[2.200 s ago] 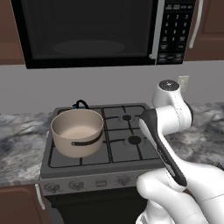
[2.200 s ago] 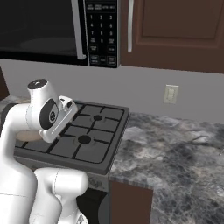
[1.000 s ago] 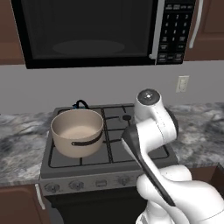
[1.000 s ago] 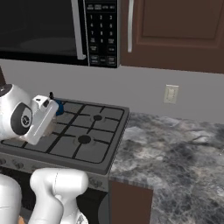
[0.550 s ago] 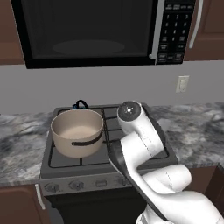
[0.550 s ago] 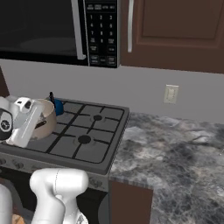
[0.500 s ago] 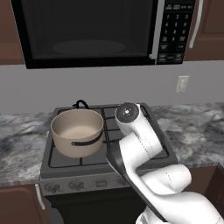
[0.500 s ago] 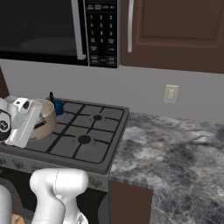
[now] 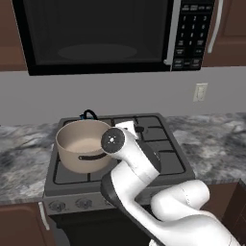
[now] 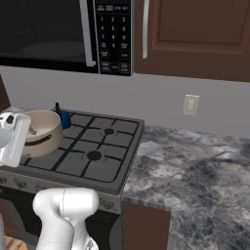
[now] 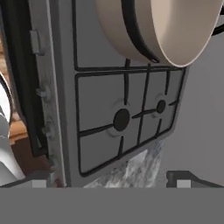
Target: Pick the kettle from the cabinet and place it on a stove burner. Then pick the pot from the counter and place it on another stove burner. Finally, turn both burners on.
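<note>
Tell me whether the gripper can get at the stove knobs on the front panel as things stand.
Probably yes. The gripper is open and holds nothing, and in the hand view the knobs on the stove's front panel sit bare beside the grates. The pot stands back on its burner, clear of them.

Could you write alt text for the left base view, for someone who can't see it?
A white robot arm bends low in front of a grey stove, where a wide beige pot sits on the front left burner. The black handle of a small kettle peeks up behind the pot, and a black microwave hangs above.
</note>
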Tool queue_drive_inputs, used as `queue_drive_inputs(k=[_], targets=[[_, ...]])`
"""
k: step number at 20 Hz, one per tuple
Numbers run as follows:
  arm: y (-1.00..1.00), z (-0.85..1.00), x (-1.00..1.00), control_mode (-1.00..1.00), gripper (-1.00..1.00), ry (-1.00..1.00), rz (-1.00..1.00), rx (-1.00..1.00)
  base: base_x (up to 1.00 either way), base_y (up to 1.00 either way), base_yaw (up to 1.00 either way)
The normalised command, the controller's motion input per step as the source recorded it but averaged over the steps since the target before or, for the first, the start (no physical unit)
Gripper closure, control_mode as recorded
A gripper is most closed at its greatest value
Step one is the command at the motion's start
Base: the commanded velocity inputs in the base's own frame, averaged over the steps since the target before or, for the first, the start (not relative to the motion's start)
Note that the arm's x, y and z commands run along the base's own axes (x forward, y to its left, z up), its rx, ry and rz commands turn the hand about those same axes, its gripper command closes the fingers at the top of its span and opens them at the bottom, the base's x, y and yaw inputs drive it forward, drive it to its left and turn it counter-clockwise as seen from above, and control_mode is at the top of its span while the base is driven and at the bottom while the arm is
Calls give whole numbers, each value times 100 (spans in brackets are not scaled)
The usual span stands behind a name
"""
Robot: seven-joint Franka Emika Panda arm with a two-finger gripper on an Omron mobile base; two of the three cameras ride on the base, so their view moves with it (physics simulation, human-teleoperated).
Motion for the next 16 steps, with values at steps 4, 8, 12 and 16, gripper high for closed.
queue_drive_inputs(k=[4, 8, 12, 16], targets=[[43, -5, -1, -100, -100, 0, 3, -13, 0, 0, 0], [42, -10, -1, -100, -100, 0, 3, -13, 0, 0, 0], [37, -13, -1, -100, -100, 0, 4, -14, 0, 0, 0], [31, -21, -3, -100, -100, 0, 6, -14, 0, 0, 0]])
